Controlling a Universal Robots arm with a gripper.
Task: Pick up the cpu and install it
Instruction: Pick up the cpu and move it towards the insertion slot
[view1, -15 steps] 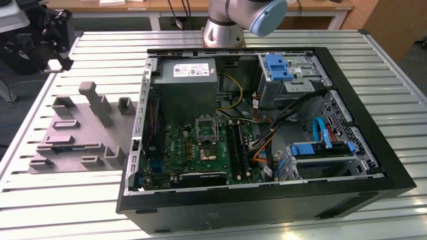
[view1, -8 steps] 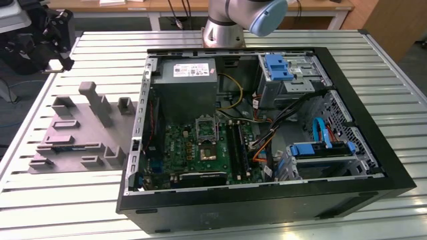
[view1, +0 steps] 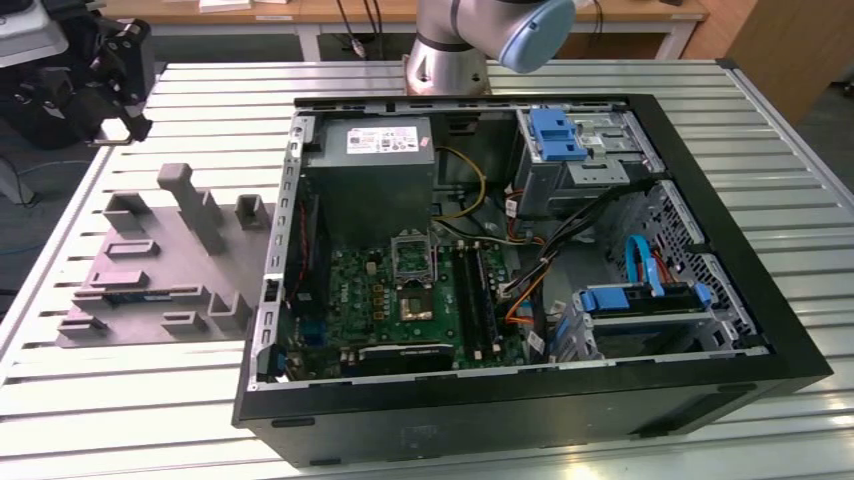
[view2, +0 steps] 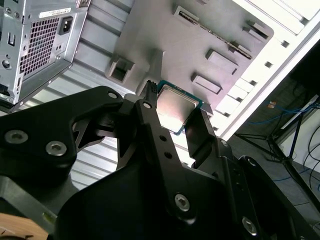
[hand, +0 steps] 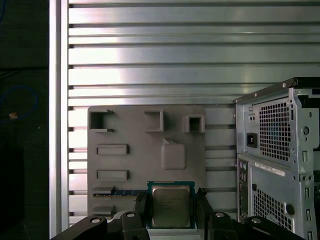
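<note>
Silvery-grey cpu (hand: 171, 205) with green rim, black claw (view2: 175, 106), matte grey tray (hand: 135, 165), ribbed silver table (hand: 150, 50), green motherboard (view1: 367, 290)

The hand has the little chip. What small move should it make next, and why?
Probably carry it over toward the open case. The hand is shut on the cpu, raised above the grey tray, while the board it belongs on lies inside the case.

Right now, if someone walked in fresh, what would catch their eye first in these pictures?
The big open black PC case, its green motherboard exposed, lies on the slatted metal table in the exterior view. In the first wrist view the black gripper holds a small square silvery-grey cpu, seen against a flat grey moulded tray.
</note>
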